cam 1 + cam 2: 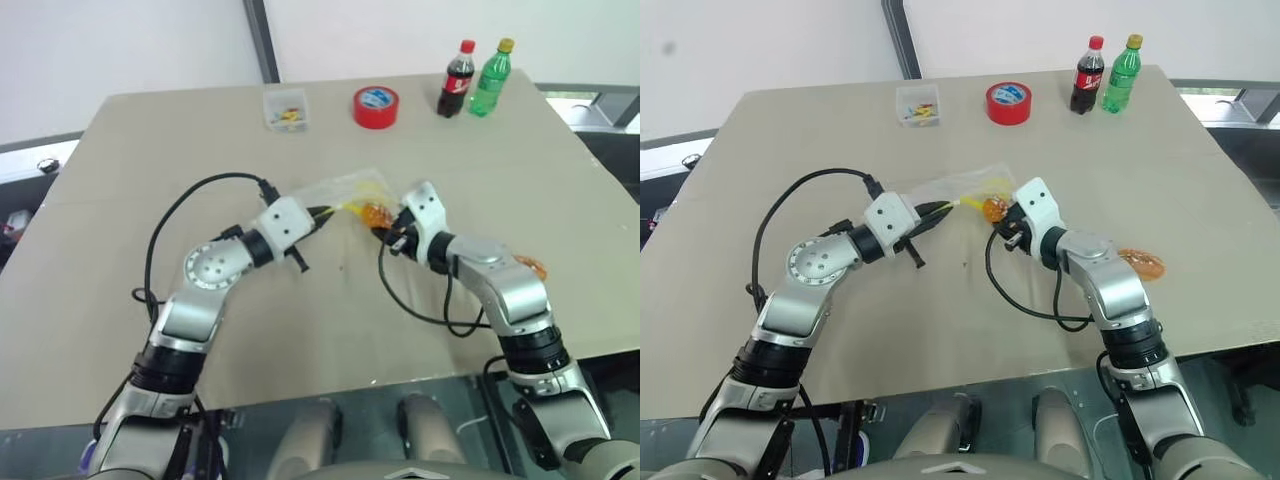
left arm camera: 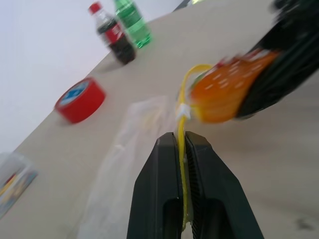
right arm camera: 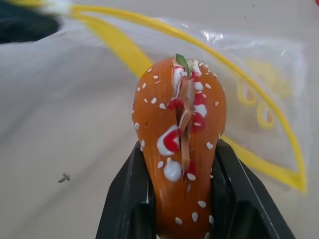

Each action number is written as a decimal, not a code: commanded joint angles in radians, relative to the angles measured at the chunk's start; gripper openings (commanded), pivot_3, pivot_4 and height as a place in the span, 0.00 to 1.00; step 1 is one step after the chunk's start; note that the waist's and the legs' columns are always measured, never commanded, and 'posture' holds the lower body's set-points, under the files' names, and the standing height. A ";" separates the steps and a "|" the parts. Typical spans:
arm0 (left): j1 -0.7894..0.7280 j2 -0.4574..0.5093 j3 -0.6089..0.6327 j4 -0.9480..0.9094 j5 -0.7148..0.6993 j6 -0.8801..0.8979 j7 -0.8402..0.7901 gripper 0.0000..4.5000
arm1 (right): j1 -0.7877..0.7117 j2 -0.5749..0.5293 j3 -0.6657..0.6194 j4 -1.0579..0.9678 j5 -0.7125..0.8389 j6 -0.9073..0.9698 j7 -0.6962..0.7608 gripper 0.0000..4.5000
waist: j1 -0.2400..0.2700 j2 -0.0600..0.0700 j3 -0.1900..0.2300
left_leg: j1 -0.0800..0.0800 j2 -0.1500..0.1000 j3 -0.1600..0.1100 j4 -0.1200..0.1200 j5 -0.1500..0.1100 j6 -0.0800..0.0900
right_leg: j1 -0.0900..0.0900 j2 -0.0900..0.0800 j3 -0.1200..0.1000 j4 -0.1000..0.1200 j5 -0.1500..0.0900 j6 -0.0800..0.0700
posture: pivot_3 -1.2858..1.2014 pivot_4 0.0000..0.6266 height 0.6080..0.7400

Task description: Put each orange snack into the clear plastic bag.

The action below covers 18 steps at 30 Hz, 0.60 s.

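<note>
The right end effector (image 1: 1002, 222) is clamped on one orange snack (image 3: 180, 149), long axis running out along the fingers, tip aimed at the mouth of the clear plastic bag (image 1: 960, 187) just ahead. The left end effector (image 1: 328, 212) is pinched shut on the bag's yellow closure strip (image 2: 181, 144), holding the mouth toward the snack. The bag looks empty. The second orange snack (image 1: 1142, 264) lies on the counter (image 1: 790, 130) beside the right arm. A small clear box (image 1: 286, 108) holds tiny bits.

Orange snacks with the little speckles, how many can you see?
2. One glossy orange speckled snack is gripped by the right gripper at the clear plastic bag's mouth; the other lies beside the right arm.
</note>
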 commanded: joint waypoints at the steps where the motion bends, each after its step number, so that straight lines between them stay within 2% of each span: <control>1: 0.071 0.063 -0.018 -0.053 -0.009 -0.089 -0.092 0.00 | -0.052 0.031 -0.026 0.037 0.034 -0.022 0.006 0.23 | -0.004 0.000 0.000 | 0.000 0.000 0.000 -0.001 0.000 0.000 | 0.000 0.000 0.000 0.000 0.000 0.000 | 0.52 0.24 1.00; 5: 0.097 0.089 -0.021 -0.043 -0.016 -0.125 -0.126 0.00 | -0.074 0.063 -0.056 0.084 0.078 0.003 0.018 0.23 | 0.004 0.000 0.000 | 0.001 0.001 0.000 -0.001 0.000 0.000 | 0.000 0.001 0.000 0.000 0.000 0.000 | 0.52 0.24 1.00; 10: 0.085 0.075 0.001 -0.038 -0.055 -0.058 -0.122 0.00 | -0.109 0.174 -0.211 0.174 0.248 0.095 0.003 0.23 | 0.004 0.000 0.000 | 0.000 0.000 -0.001 -0.001 0.000 0.000 | 0.000 0.000 0.000 0.000 0.000 0.000 | 0.52 0.24 1.00; 18: 0.048 0.078 0.047 0.011 -0.087 0.003 -0.116 0.00 | -0.071 0.137 -0.325 0.117 0.390 0.181 0.011 0.23 | 0.002 0.001 0.000 | 0.000 0.000 -0.001 -0.001 0.000 0.000 | 0.000 0.000 -0.001 0.000 0.000 0.000 | 0.52 0.24 1.00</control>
